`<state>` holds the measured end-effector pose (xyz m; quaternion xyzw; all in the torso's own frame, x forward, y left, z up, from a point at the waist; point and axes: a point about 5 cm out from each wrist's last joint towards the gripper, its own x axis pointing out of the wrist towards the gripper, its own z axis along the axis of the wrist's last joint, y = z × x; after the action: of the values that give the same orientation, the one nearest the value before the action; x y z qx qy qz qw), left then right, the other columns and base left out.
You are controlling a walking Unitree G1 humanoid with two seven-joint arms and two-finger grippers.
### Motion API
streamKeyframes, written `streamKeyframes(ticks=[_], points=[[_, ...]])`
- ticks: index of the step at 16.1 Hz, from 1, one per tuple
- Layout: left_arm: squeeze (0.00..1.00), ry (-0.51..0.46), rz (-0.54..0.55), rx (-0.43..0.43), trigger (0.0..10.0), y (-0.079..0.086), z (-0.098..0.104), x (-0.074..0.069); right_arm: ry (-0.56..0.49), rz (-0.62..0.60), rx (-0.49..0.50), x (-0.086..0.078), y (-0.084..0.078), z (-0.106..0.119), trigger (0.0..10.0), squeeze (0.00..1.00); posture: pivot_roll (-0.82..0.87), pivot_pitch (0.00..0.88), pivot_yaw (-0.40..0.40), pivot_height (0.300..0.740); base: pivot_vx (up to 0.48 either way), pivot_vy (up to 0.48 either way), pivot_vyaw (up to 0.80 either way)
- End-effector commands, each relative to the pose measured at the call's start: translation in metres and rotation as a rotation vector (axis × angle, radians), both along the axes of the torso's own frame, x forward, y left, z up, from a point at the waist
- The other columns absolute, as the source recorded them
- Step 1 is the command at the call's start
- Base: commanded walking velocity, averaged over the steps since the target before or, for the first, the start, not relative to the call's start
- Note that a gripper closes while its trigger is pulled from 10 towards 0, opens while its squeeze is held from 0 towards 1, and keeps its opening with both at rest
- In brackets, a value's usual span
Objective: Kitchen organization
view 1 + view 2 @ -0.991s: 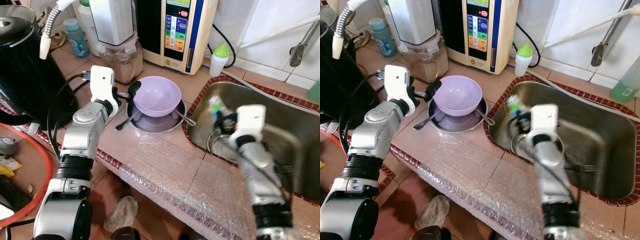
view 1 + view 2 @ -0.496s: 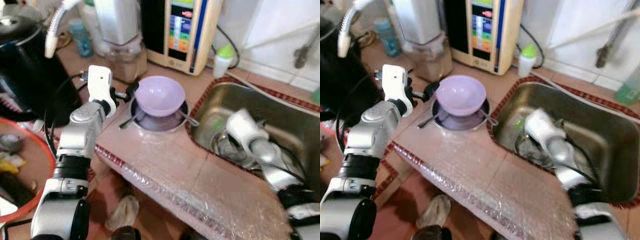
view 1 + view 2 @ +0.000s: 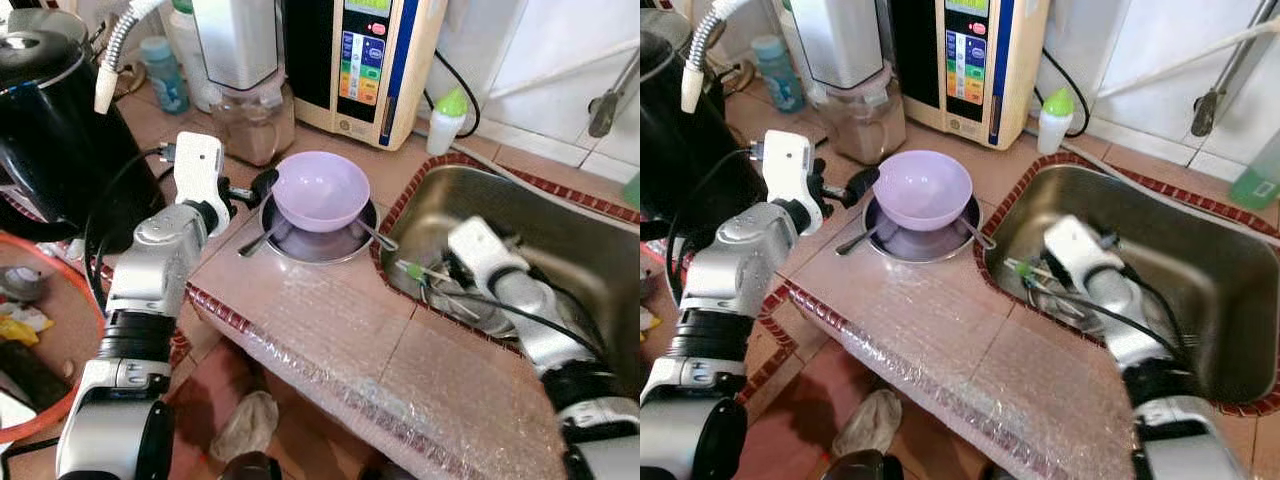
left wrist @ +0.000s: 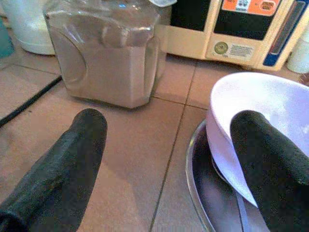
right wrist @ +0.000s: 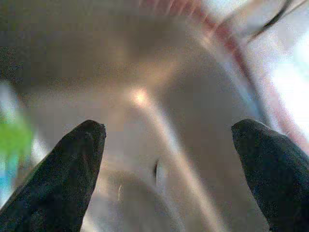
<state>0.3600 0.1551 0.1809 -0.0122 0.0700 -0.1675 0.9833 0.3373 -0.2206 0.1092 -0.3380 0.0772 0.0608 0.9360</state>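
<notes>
A purple bowl sits in a round metal plate on the tiled counter, with a spoon sticking out on each side. My left gripper is open at the bowl's left rim; in the left wrist view one finger is against the bowl and the other is out over the tiles. My right gripper is down inside the steel sink, open, with nothing between its fingers. A thin green-tipped utensil lies just beside it.
A black kettle, a blender, a water purifier and a green-capped bottle stand along the back. An orange tub is at the left. Bubble wrap covers the counter's front. A cloth lies on the floor.
My right arm has swung from upright down into the sink, and the green-tipped utensil now sits lower by the sink's near wall. The left gripper has stayed at the bowl.
</notes>
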Motion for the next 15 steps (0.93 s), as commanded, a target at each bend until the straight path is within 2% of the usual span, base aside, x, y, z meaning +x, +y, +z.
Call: streamKeyframes(ticks=[1,2,5,7,9,14,15], points=[[0.0,0.016,-0.017,0.0,2.3,0.001,0.001,-0.002,-0.096,-0.021,0.086,0.002,0.003,0.014,10.0,0.0,0.01,0.046,0.038,0.74,0.0,0.0,0.0],[0.0,0.03,-0.029,-0.013,0.0,0.0,0.0,-0.002,-0.139,-0.017,0.138,0.002,0.008,0.019,10.0,0.0,0.01,0.046,0.042,0.74,0.0,0.0,0.0],[0.0,0.073,-0.078,-0.059,0.0,-0.008,-0.003,-0.004,-0.233,0.025,0.295,0.0,0.022,0.034,10.0,0.0,0.0,0.046,0.051,0.74,0.0,0.0,0.0],[0.0,0.081,-0.107,-0.071,0.0,-0.015,-0.004,-0.005,-0.245,-0.014,0.366,0.002,0.019,0.036,10.0,0.0,0.0,0.045,0.052,0.74,0.0,0.0,0.0],[0.0,0.088,-0.117,-0.077,0.0,-0.016,-0.005,-0.006,-0.261,-0.047,0.389,0.002,0.014,0.036,10.0,0.0,0.0,0.046,0.05,0.74,0.0,0.0,0.0],[0.0,0.093,-0.104,-0.117,0.0,-0.014,-0.001,-0.004,-0.287,-0.032,0.403,0.002,0.018,0.042,10.0,0.0,0.0,0.045,0.049,0.74,0.0,0.0,0.0],[0.0,0.092,-0.092,-0.123,10.0,-0.011,0.002,-0.003,-0.286,-0.028,0.405,0.001,0.02,0.041,10.0,0.0,0.0,0.043,0.048,0.74,0.0,0.0,0.0]])
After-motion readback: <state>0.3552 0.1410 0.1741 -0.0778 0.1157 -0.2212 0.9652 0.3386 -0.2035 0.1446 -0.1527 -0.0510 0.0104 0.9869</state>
